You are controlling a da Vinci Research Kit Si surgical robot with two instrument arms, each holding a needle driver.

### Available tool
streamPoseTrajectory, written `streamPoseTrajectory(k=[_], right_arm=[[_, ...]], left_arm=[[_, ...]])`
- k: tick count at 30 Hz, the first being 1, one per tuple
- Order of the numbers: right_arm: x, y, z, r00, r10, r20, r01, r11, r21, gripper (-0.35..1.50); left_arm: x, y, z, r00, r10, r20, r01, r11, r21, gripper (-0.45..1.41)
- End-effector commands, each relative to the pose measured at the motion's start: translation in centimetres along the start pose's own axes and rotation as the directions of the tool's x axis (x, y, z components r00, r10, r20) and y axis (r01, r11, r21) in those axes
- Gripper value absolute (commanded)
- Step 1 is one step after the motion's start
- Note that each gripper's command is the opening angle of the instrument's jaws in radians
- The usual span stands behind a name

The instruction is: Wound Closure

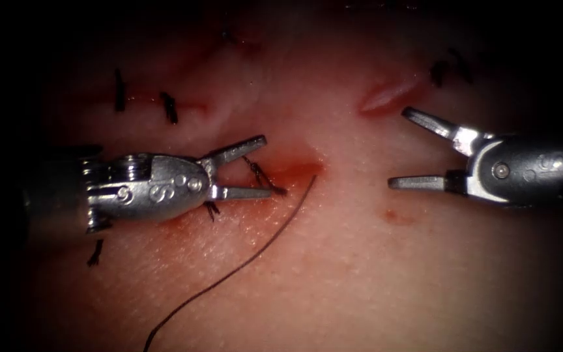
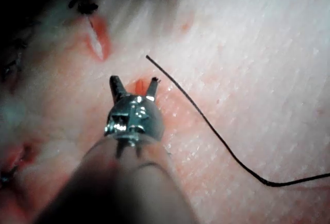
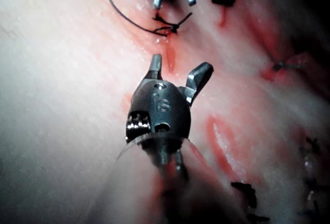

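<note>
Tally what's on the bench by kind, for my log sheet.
Needle drivers: 2, the left tool and the right tool, both open and holding nothing.
Long thread: 1.
Tissue: 1.
Total: 4.

tissue (image 1: pixel 360 274) – thread (image 1: pixel 242 264) lying loose on it, w/ red fluid (image 1: pixel 298 171).

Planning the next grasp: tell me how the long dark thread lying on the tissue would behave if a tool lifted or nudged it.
The thread is probably floppy: it lies in a loose curve on the tissue. It looks very thin, so likely light and apt to slip. Both the left tool and right tool have open jaws, holding nothing.
</note>
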Motion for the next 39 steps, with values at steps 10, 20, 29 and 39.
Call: streamPoseTrajectory(k=[10,20,29,39], right_arm=[[-0.24,-0.09,0.45,0.999,-0.037,-0.013,0.037,0.999,-0.011,1.38],[-0.29,-0.11,0.5,1.0,-0.026,-0.012,0.026,1.0,-0.002,1.39],[-0.19,-0.12,0.54,0.999,0.013,-0.032,-0.012,1.0,0.022,1.38],[0.05,-0.36,0.86,0.97,0.186,-0.158,-0.163,0.976,0.147,1.38]], left_arm=[[-0.07,0.06,0.2,0.999,0.012,0.037,-0.011,1.0,-0.029,0.39],[-0.03,0.06,0.26,0.999,0.005,0.038,-0.004,1.0,-0.03,0.19],[0.01,0.01,0.21,1.0,-0.003,0.025,0.004,0.999,-0.046,-0.45],[-0.19,-0.21,-0.01,0.998,-0.054,-0.034,0.053,0.998,-0.033,-0.45]])
